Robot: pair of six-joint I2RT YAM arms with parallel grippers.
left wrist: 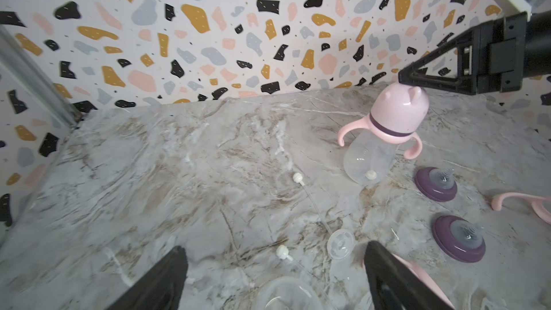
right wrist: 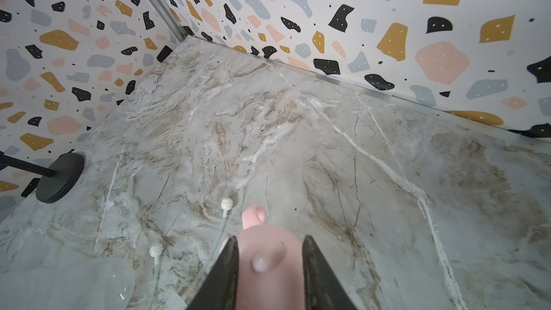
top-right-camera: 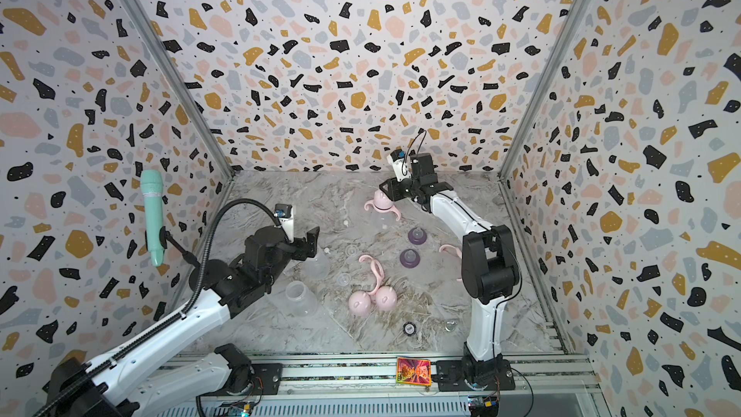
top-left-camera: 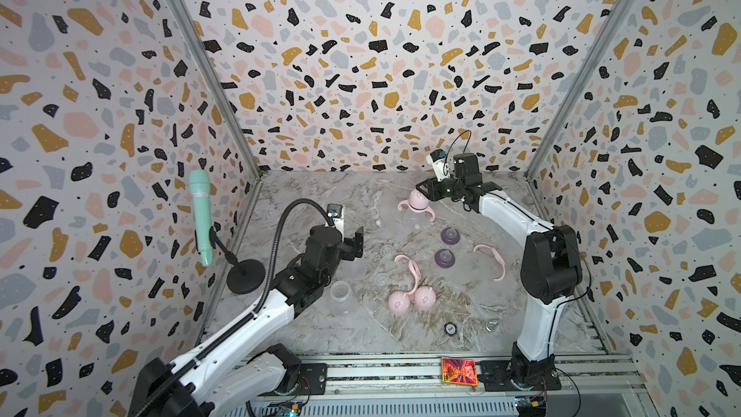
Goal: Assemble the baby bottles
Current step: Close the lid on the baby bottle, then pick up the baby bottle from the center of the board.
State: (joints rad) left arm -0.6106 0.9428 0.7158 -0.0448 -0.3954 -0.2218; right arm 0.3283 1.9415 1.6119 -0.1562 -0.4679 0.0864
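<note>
Occluded and clipped bits —
handle ring (top-right-camera: 448, 249) half behind right arm (top-right-camera: 487, 266); clear bottle (left wrist: 286, 292) clipped by left-wrist view's edge; disc (top-left-camera: 451, 329) print unreadable.

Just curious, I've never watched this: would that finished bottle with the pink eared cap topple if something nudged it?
Probably light: the finished bottle looks clear, with no liquid visible. Likely tippy: cap, collar and handles sit high above that light body. The cap's smooth dome may slip between the jaws of the right gripper.

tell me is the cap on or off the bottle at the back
On. The pink eared cap sits atop the clear bottle, above its purple collar and pink handle ring.
</note>
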